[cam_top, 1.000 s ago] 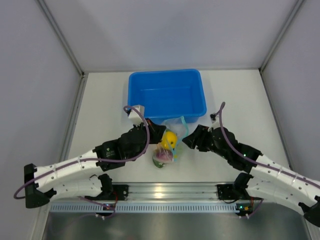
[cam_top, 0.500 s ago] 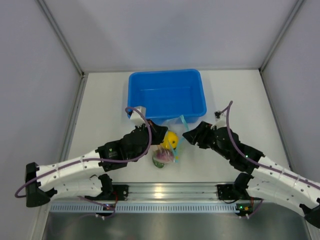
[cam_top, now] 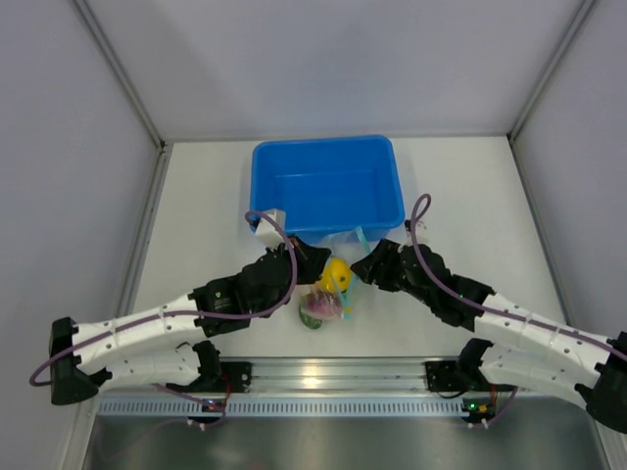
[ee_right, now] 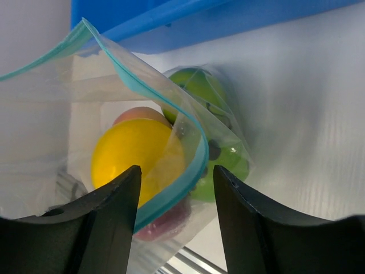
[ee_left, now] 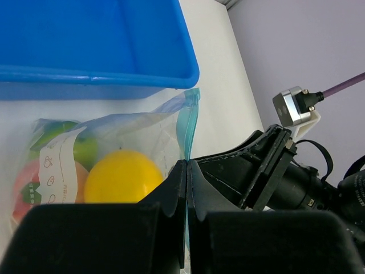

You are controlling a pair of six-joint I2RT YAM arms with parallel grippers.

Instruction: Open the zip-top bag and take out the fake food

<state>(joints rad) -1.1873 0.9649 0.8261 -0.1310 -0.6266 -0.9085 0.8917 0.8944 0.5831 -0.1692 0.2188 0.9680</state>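
Note:
The zip-top bag (cam_top: 338, 264) lies just in front of the blue tub, clear with a teal zipper strip (ee_right: 171, 191). Inside it is the fake food: a yellow fruit (cam_top: 335, 274) (ee_left: 122, 177) (ee_right: 134, 157), green ones (ee_right: 197, 85) and a purple-pink one (cam_top: 315, 308). My left gripper (cam_top: 315, 258) (ee_left: 187, 165) is shut on one lip of the zipper strip (ee_left: 189, 123). From the right, my right gripper (cam_top: 361, 269) (ee_right: 177, 171) stands open, and the other zipper lip runs between its fingers without being pinched. The bag's mouth gapes a little.
The blue tub (cam_top: 326, 143) (ee_left: 91, 80) stands right behind the bag and shows nothing inside. The white side walls close in the table left and right. A metal rail (cam_top: 323, 377) runs along the near edge by the arm bases.
My right gripper has moved left up to the bag's mouth, and its jaws have narrowed slightly. The left gripper has kept its hold and place.

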